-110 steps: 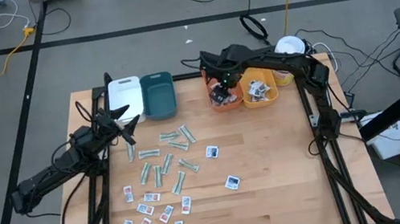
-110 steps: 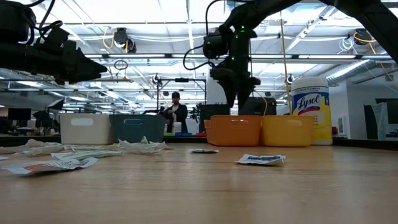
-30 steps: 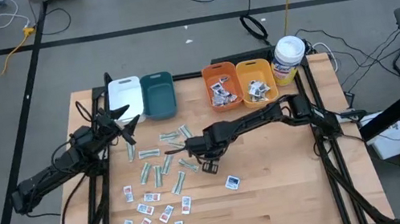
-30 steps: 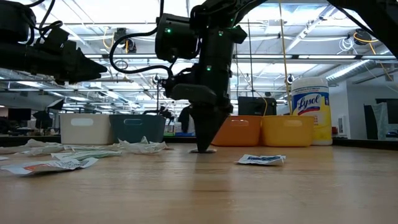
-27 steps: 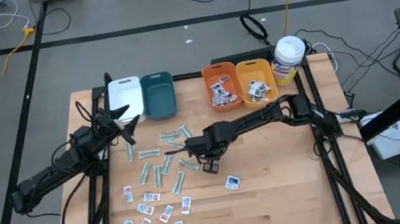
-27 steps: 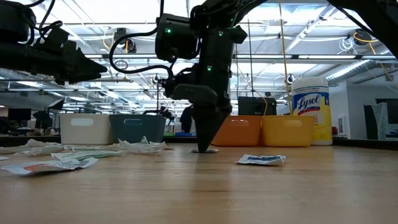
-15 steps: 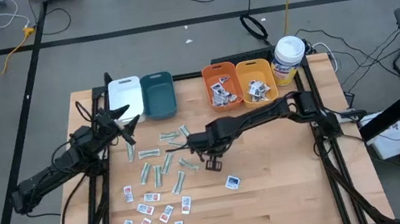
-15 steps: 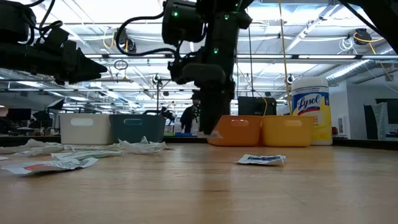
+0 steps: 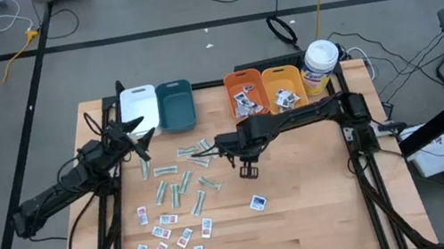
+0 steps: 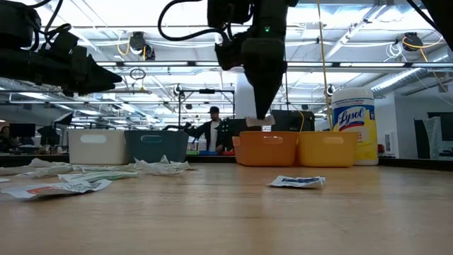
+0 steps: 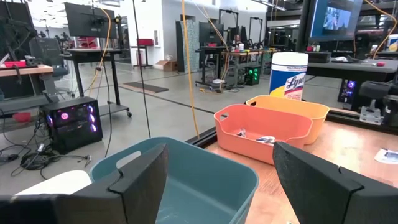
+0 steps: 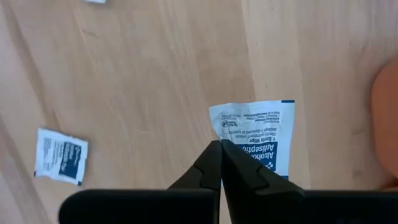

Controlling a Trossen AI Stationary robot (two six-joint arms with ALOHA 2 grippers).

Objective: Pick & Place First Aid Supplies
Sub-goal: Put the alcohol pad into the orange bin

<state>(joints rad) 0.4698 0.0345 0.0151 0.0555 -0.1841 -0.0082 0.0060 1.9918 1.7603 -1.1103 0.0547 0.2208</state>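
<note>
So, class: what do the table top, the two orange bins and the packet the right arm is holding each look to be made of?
Table top: pale wood, matte, with plank seams and visible grain.
Orange bins: moulded plastic, smooth and slightly glossy, with rounded rims.
Packet in the shut jaws of the right gripper: white printed sachet, probably paper or foil laminate; it looks thin, flat and creased, with a crimped edge.

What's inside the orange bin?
A few white packets lie in the orange bin, seen from above. Their print is too small to read, and the right arm covers the bin's near edge.
</note>
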